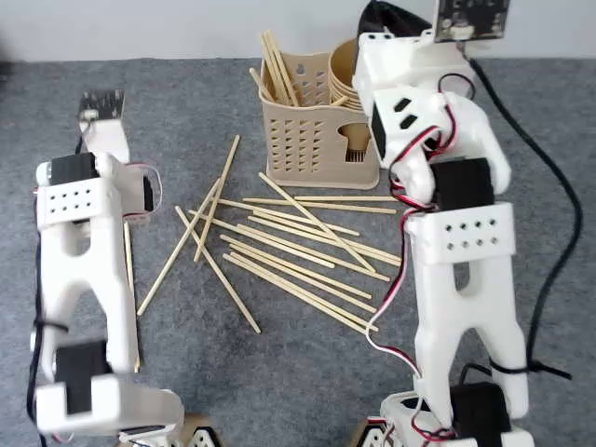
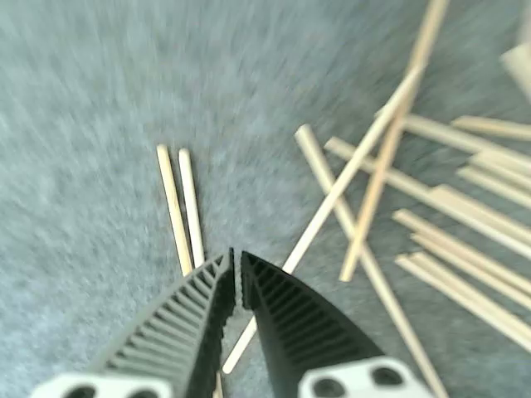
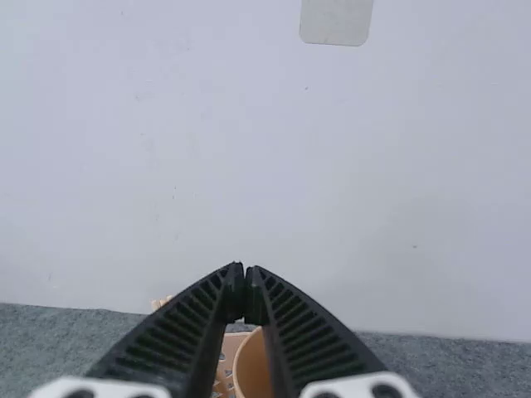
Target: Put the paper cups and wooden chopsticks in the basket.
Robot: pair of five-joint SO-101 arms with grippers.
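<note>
left gripper [image 2: 237, 269] is seen fully closed, nothing held, above grey mat [image 2: 99, 99] near scattered chopsticks [image 1: 298, 251]. right gripper [image 3: 245, 282] likewise closed, empty, raised over basket [image 1: 312, 149].

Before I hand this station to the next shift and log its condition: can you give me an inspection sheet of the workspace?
Surface: grey carpet-like mat.
Job's things: basket upright, holding a bunch of chopsticks and paper cups; loose chopsticks scattered on the mat in front of it.
Clutter: nothing seen.
Grippers: left gripper shut, empty, low over the mat; right gripper shut, empty, raised over the basket.
Cables: black cable trailing beside the right arm.
Surroundings: pale wall behind.
</note>
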